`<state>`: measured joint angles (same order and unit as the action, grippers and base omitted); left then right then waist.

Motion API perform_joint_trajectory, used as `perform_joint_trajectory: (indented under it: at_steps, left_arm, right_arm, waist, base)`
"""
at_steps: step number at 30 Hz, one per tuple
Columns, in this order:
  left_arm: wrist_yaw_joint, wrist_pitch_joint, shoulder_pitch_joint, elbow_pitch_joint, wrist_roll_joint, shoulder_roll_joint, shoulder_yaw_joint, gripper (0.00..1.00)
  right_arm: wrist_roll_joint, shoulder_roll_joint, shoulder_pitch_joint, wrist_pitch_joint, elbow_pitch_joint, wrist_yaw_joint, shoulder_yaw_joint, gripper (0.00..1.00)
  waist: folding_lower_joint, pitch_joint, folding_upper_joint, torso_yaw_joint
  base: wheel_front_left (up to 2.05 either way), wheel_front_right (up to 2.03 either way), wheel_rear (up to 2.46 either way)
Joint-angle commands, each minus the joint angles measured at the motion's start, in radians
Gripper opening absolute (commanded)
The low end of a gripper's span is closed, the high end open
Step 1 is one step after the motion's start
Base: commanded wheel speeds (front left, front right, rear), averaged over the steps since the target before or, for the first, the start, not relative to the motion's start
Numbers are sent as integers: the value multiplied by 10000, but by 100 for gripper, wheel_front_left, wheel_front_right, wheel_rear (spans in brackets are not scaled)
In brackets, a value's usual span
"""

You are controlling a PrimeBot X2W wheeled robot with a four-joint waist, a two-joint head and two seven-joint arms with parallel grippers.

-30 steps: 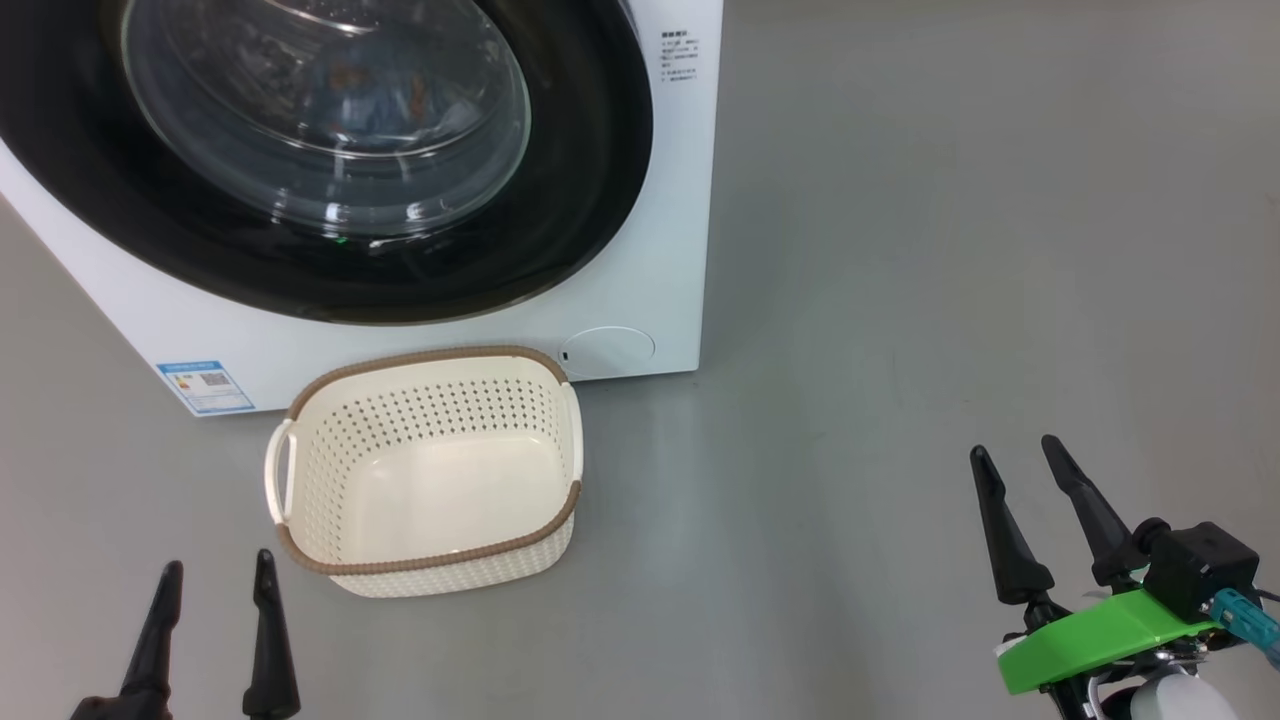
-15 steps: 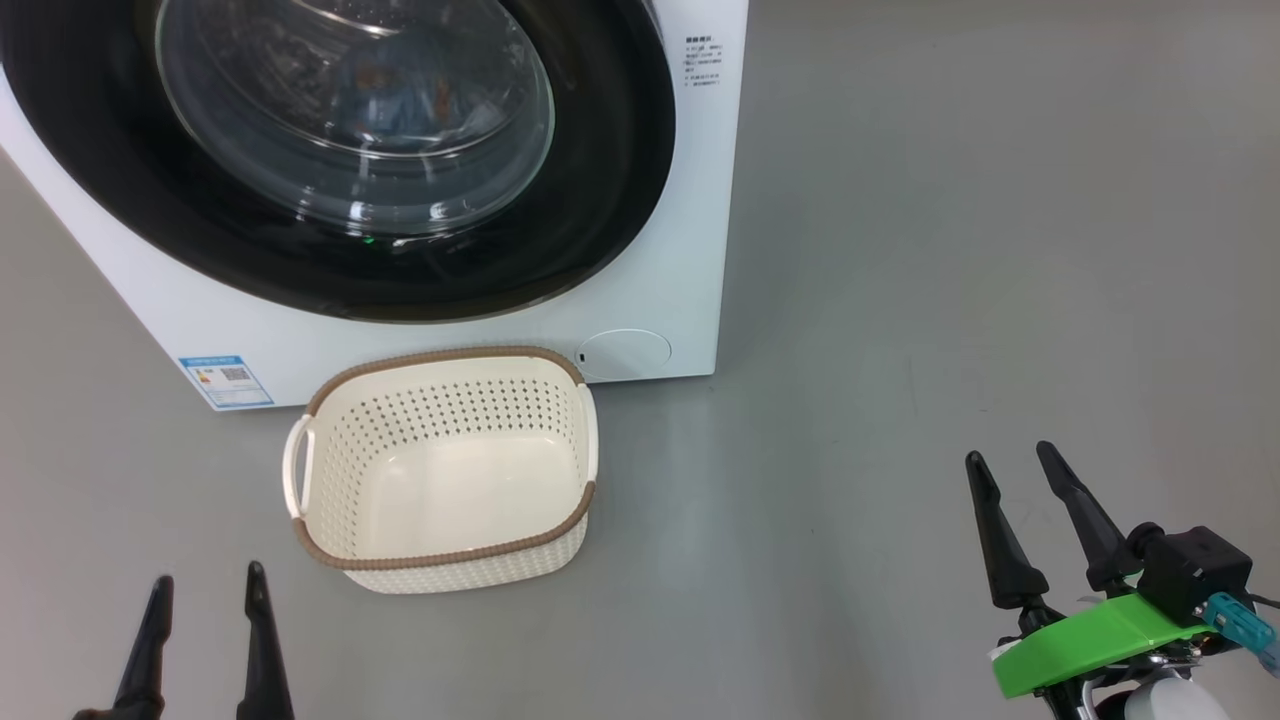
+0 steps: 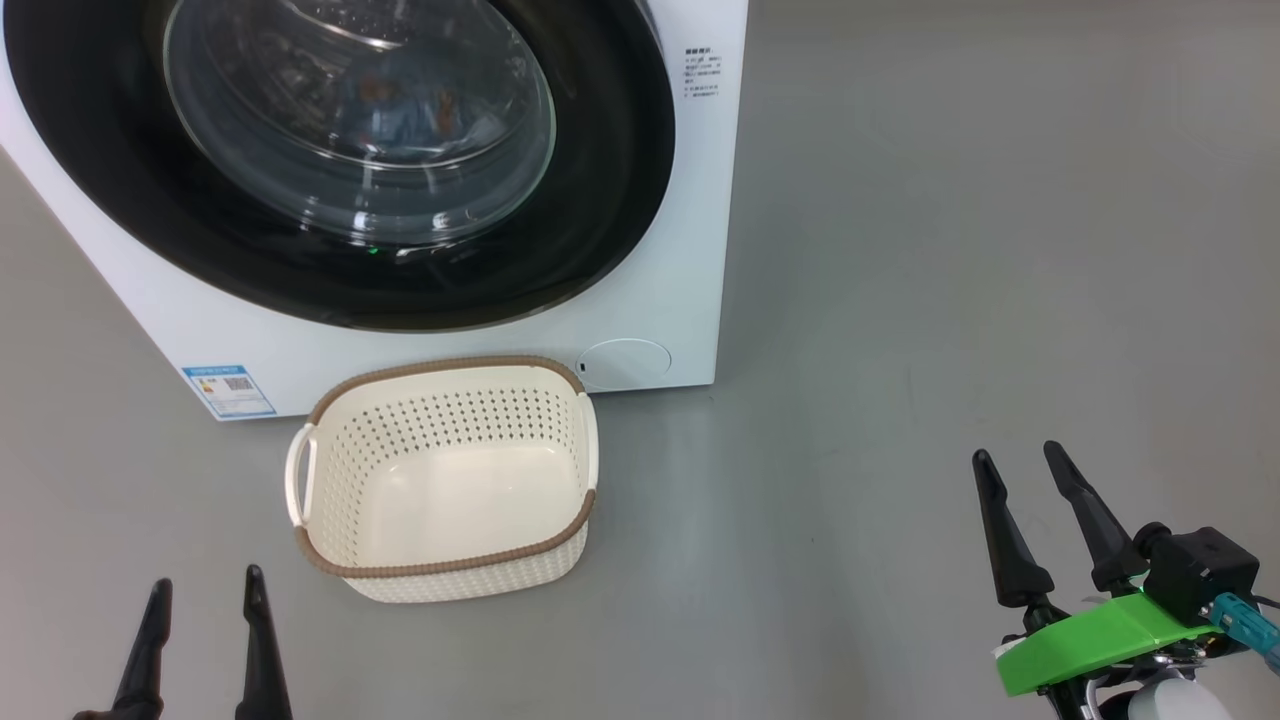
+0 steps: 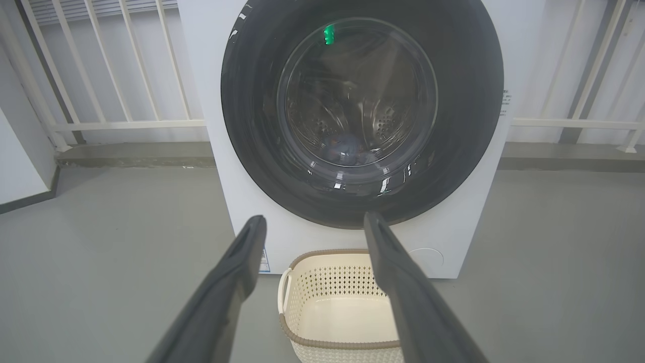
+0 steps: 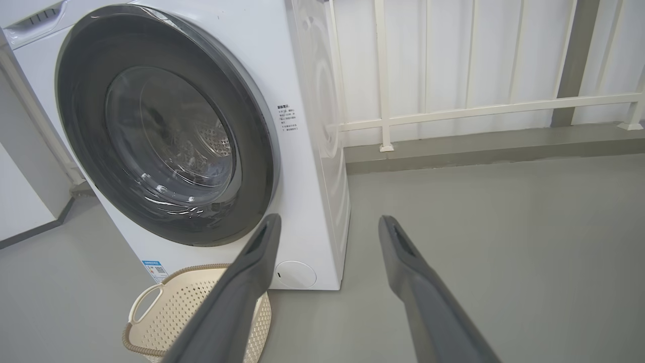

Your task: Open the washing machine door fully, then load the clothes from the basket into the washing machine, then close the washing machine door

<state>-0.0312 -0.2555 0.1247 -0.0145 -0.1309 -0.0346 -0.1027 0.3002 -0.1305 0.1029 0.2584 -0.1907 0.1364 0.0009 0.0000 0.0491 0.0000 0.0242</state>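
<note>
Left tool [image 3: 207, 577] and right tool [image 3: 1015, 450] both hang spread, empty; washing machine door [image 3: 340, 150] sits shut ahead, nearer my left.

The right gripper [image 3: 1015, 450] has two long, tapering black fingers [image 3: 1008, 540] that rise just above a bright, flat green bracket [image 3: 1090, 640]. At the green bracket's outer end sits a boxy black housing [image 3: 1200, 570] with a teal connector [image 3: 1240, 615] plugged into it, and below the bracket there is a rounded white casing [image 3: 1165, 700]. The left gripper [image 3: 207, 577], well apart from the green bracket, has the same slim, pointed fingers, which look matte dark grey up close.
</note>
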Motion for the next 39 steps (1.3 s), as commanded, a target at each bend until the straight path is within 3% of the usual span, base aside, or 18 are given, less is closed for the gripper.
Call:
perform_joint_trajectory:
  at_steps: [1, 20, 30, 31, 35, 39]
  left_arm:
    - [-66, -63, -172, -207, -38, -156, -283, 100]
    - [-58, -63, -199, -200, -56, -156, -265, 100]
    - [176, -63, -223, -122, -98, -156, -206, 100]
    - [168, 1, -3, 74, -46, -2, 98, 0]
    - [193, 55, -24, 491, -169, 136, 129, 0]
    - [273, 278, -150, 616, -999, 119, 102, 0]
  right_arm:
    - [-52, -23, 94, 34, 201, -57, 201, 100]
    - [-16, -6, 143, 34, 228, -57, 178, 100]
    - [-144, 6, 143, 34, 195, -57, 129, 100]
    - [-83, 49, 0, 0, -13, 0, -79, 0]
    - [13, 126, -81, -39, -383, 3, -75, 0]
    - [754, 164, -92, -252, -378, 0, -137, 0]
  waist:
    - [0, -46, 0, -11]
    - [0, -11, 0, 52]
    - [0, 13, 0, 68]
    - [0, 13, 0, 67]
    - [0, 13, 0, 68]
    - [19, -40, 0, 50]
  base:
    - [0, 0, 0]
    - [0, 0, 0]
    - [0, 0, 0]
    - [0, 0, 0]
    - [0, 0, 0]
    - [0, 0, 0]
